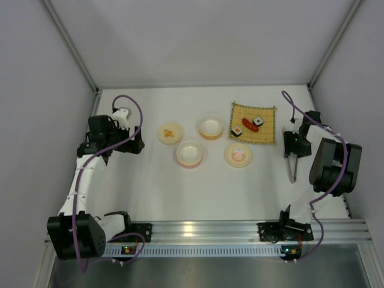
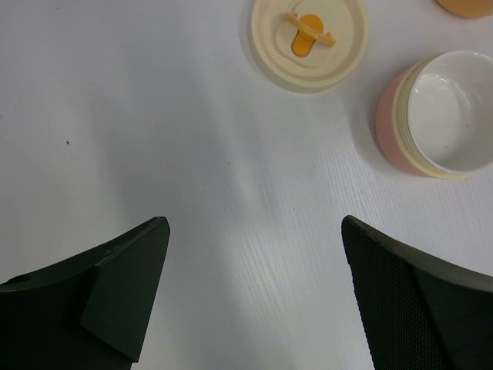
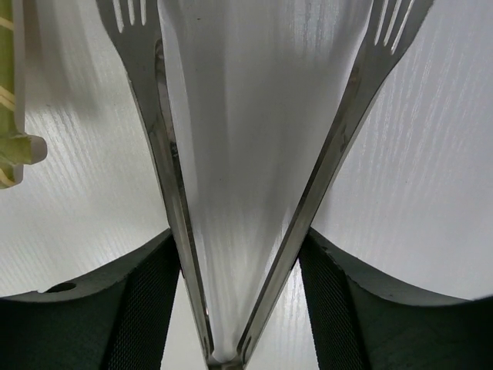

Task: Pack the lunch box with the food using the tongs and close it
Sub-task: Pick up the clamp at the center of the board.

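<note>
Right gripper [image 3: 239, 262] clamps both arms of the tongs [image 3: 323, 177], beside the bamboo mat [image 3: 11, 146]; their tips and hinge are cut off. Left gripper [image 2: 254, 262] gapes wide above the table [image 2: 154, 116]. Sausage [image 1: 250, 125] and sushi rolls [image 1: 237, 131] sit on the mat, tiny.

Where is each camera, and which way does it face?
Top: above and behind, looking down on the table; left arm and right arm show.
Left wrist: on that arm, facing down; open left hand shows, orange-print lid and pink-rimmed bowl beyond.
Right wrist: facing down; right hand clasps the tongs.
Shared: top and left wrist both show that lid.
</note>
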Robot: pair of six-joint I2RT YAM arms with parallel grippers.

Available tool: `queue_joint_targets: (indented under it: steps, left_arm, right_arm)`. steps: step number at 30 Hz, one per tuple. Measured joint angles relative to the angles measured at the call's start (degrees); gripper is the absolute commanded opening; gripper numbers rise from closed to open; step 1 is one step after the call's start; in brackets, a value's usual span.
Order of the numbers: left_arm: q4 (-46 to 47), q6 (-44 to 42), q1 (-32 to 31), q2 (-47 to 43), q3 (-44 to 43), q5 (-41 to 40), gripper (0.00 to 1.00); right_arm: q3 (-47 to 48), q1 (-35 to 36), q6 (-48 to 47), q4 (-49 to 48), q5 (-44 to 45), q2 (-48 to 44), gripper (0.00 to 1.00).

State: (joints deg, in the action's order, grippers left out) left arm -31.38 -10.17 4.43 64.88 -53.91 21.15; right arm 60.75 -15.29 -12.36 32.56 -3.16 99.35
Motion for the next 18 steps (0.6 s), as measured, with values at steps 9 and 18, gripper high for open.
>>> queue_joint_targets:
  steps: [9,18]
  left_arm:
    - [0.0,0.0,0.0,0.0,0.0,0.1,0.98]
    - [0.0,0.9,0.0,0.0,0.0,0.5,0.98]
  right_arm:
    - [2.2,-5.6,-1.8,4.6,-2.7,-4.6,0.54]
    - [12.8,-6.4,-5.5,11.8,-7.5,-7.7,0.54]
